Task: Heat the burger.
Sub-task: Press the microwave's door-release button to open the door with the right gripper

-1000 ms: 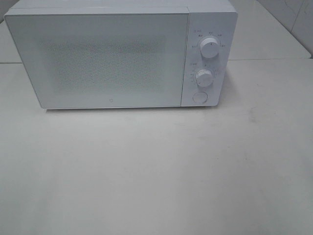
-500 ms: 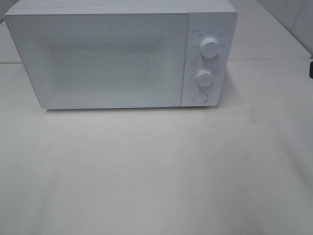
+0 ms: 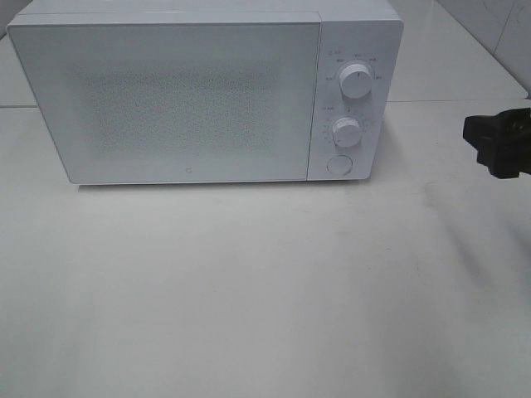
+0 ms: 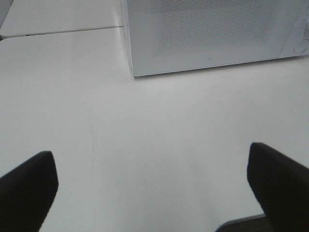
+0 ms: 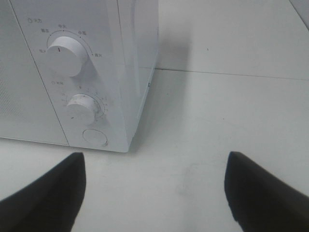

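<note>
No burger shows in any view. The white microwave (image 3: 191,99) stands at the back of the table with its door shut, and I cannot see through the speckled window. My right gripper (image 3: 485,143) hangs at the right edge, level with the control panel. In the right wrist view it (image 5: 154,193) is open and empty, facing the panel's corner. My left gripper (image 4: 152,188) is open and empty over bare table, in front of the microwave's (image 4: 212,34) left corner.
The control panel carries an upper knob (image 3: 355,82), a lower knob (image 3: 346,131) and a round button (image 3: 338,164). The white table (image 3: 249,282) stretches in front of the microwave. A tiled wall (image 3: 498,33) rises at the far right.
My right gripper has come into the exterior high view from the right edge, moving left toward the microwave. The microwave and its door have not moved.
</note>
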{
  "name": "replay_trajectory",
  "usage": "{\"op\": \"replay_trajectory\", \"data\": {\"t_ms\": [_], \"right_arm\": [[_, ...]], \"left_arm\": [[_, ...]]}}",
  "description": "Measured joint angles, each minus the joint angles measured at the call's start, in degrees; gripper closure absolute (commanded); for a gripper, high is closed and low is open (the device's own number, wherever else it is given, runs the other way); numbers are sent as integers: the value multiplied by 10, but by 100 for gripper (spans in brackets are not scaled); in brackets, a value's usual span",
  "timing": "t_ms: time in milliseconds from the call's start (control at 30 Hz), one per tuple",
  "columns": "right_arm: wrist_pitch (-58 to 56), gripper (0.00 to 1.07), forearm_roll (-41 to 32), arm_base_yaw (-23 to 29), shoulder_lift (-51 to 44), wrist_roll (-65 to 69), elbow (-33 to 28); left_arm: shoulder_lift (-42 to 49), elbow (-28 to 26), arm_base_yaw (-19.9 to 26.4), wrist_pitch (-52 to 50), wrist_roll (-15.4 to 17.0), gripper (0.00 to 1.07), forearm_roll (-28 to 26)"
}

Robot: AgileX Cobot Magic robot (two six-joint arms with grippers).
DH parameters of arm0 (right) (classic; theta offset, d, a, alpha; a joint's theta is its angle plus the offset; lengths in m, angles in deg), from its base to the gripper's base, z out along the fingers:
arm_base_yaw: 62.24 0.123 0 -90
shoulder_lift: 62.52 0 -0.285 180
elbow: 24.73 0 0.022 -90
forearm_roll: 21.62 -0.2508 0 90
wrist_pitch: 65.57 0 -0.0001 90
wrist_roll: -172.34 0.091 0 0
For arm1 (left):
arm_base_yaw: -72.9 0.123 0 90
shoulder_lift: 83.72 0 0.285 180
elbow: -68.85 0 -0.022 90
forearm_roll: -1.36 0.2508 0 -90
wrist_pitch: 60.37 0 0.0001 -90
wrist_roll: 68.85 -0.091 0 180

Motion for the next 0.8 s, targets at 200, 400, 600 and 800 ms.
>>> {"op": "replay_trajectory", "data": {"t_ms": [200,400,600,800], "right_arm": [[107,31,0,0,44,1,-40],[249,31,0,0,98,1,-86],[340,31,-9,0,156,1,-123],[415,31,-49,10,215,1,-154]], "left_arm": [[0,0,0,0,0,7,0],[0,0,0,0,0,7,0],[0,0,0,0,0,7,0],[0,0,0,0,0,7,0]]}}
